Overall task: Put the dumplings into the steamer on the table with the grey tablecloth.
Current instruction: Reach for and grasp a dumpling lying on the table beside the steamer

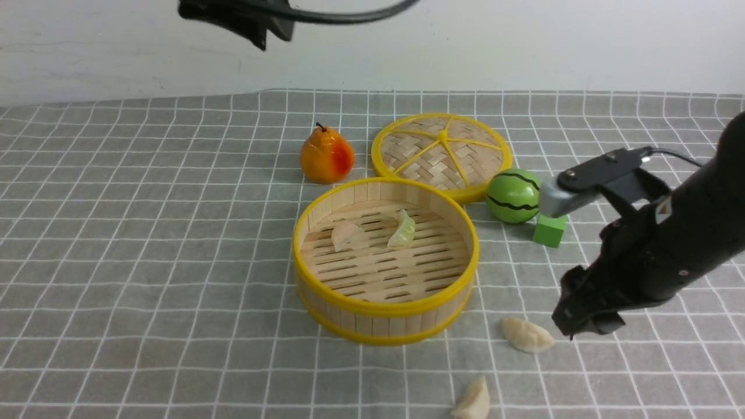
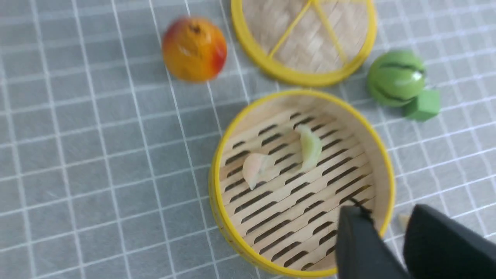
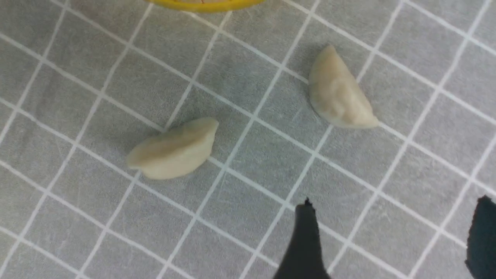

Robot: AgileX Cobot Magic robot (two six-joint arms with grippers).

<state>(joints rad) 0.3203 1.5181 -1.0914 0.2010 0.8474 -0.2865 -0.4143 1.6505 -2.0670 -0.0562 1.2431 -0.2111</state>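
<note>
Now my right tool (image 1: 575, 327) hangs open and empty, the nearer cream dumpling (image 1: 527, 336) lying just to its left on the counter (image 1: 116, 233), long axis side to side.

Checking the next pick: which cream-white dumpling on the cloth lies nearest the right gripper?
The cream-white dumpling directly beside the right gripper; the other dumpling sits farther off, at the front view's bottom edge.
</note>
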